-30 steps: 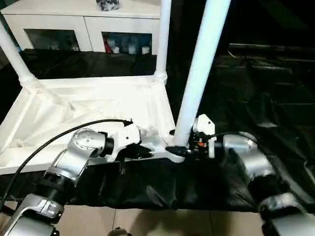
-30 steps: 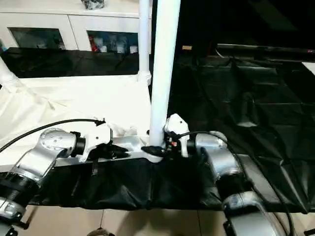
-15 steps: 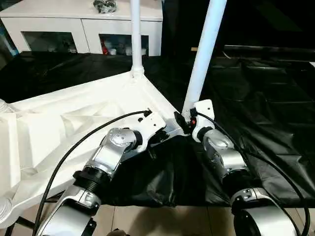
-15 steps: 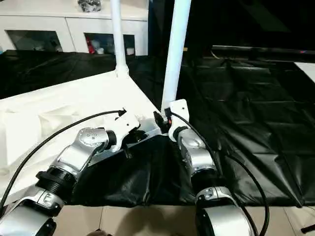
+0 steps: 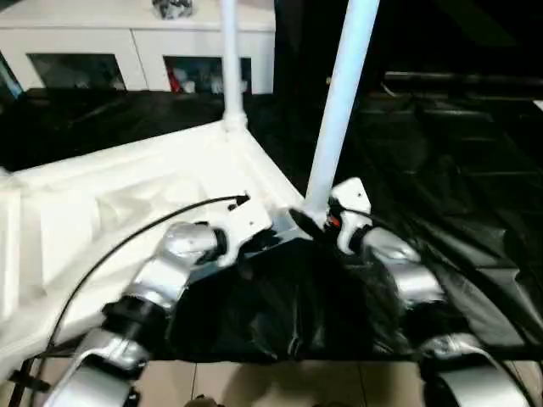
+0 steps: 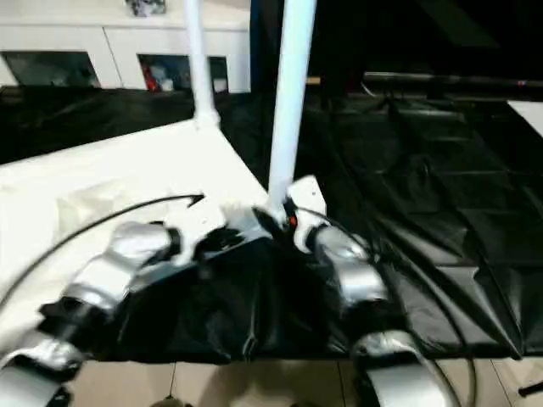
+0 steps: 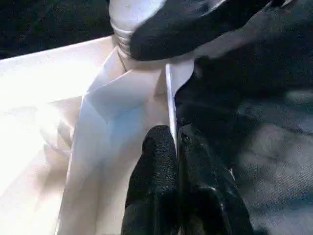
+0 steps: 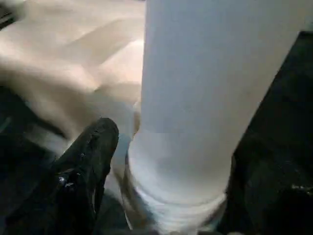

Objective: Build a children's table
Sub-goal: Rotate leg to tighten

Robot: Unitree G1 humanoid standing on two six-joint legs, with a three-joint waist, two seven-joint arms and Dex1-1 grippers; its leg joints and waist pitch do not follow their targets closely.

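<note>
The children's table (image 5: pixel 127 195) lies upside down in front of me on a bench (image 5: pixel 441 170) draped in black sheeting, its ribbed underside facing up. Its near corner points toward me, and both my arms meet there. Two white legs stand upright from it: one leg (image 5: pixel 339 102) rises from that near corner, another leg (image 5: pixel 229 59) from the corner farther back.

My left end effector (image 7: pixel 176 147) has its two black fingers (image 7: pixel 156 161) pressed together on the thin white rim (image 7: pixel 169 103) of the tabletop, pinching that edge just short of the corner where the near leg is seated. In the left wrist view the rim runs straight up from between the fingertips toward the leg's base.

My right end effector (image 5: pixel 318 222) sits at the foot of the near leg, just beside its collar (image 8: pixel 176 196). One black finger (image 8: pixel 88 152) shows next to the leg's base, close to it, and I cannot tell whether it touches; how wide that end effector stands I cannot tell either.

Behind the bench stands a white cabinet (image 5: pixel 136 51) with glass doors, small items inside and something dark on top.
</note>
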